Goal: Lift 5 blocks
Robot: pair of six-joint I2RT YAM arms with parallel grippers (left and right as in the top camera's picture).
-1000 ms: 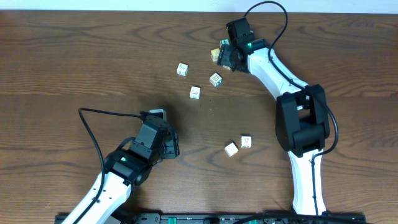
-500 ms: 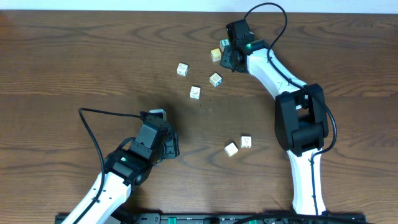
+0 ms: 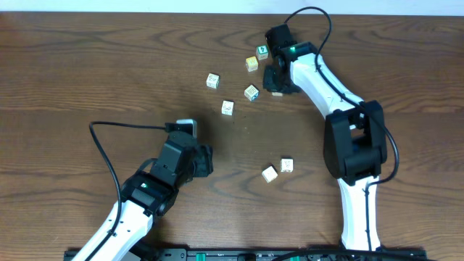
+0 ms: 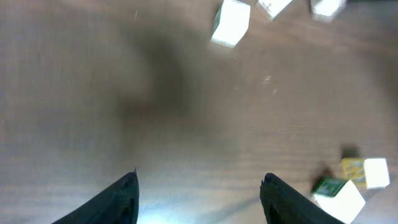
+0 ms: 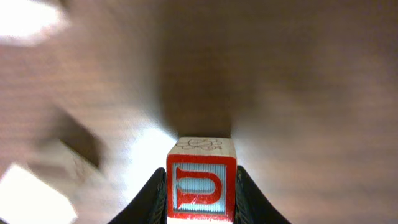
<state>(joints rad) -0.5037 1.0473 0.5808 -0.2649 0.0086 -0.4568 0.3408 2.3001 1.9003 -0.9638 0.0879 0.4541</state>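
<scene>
Pinching the red-lettered block (image 5: 200, 188), seemingly light, stiff and slick-faced, across opposite flat sides with the right gripper (image 5: 200, 198), near the green cube (image 3: 262, 51); holding the left gripper (image 4: 200, 188) spread, empty, well apart from it.

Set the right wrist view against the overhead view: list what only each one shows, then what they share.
Right wrist only: the red-framed letter face of the block, clamped between the fingers of the right tool. Overhead only: both arms, the left tool and a green-faced cube. Shared: the brown wooden table, some loose cubes and the right tool itself.
</scene>
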